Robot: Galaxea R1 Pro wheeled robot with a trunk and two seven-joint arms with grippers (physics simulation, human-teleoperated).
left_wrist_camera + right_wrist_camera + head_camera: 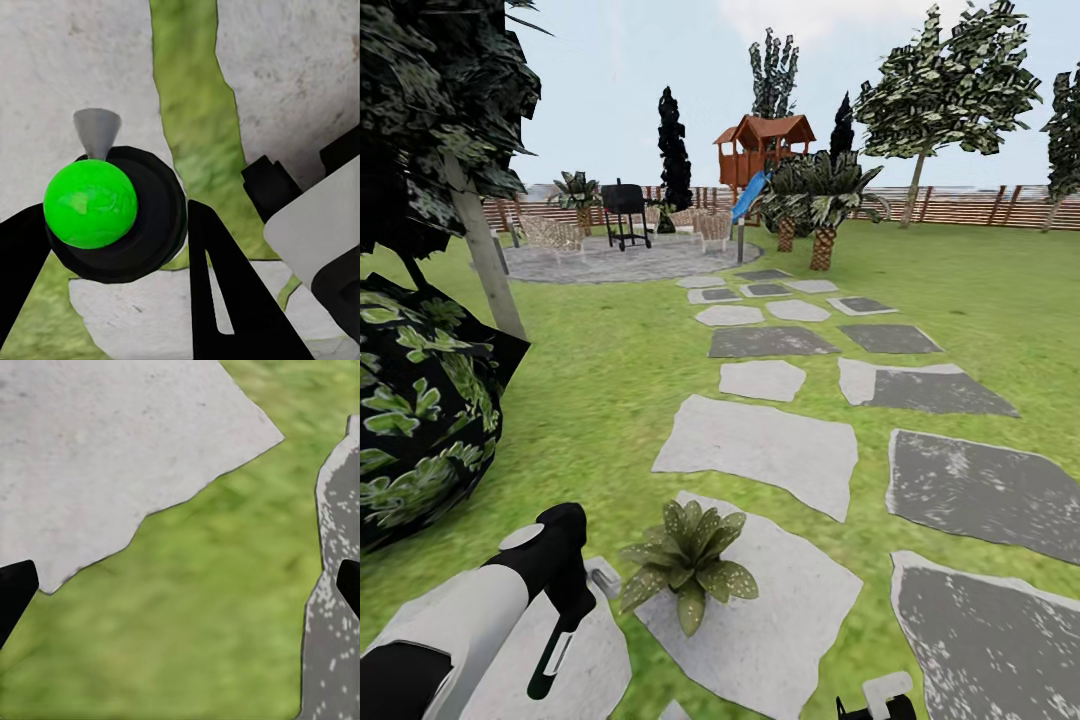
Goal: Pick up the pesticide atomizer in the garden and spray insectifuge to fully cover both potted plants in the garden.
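One potted plant [690, 563] sits on pale stepping stone [780, 620] amid lawn [610, 390]

Potted plant [688, 563] green, white-speckled; stepping stones [760, 445] grey.

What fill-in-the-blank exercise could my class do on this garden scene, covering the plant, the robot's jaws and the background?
1. The potted plant stands on a pale stepping ___.
2. The right gripper hangs over grass with its jaws wide ___.
3. The slide on the wooden playhouse is coloured ___.
4. The grill on the round patio is coloured ___.

Missing words: stone; open; blue; black.
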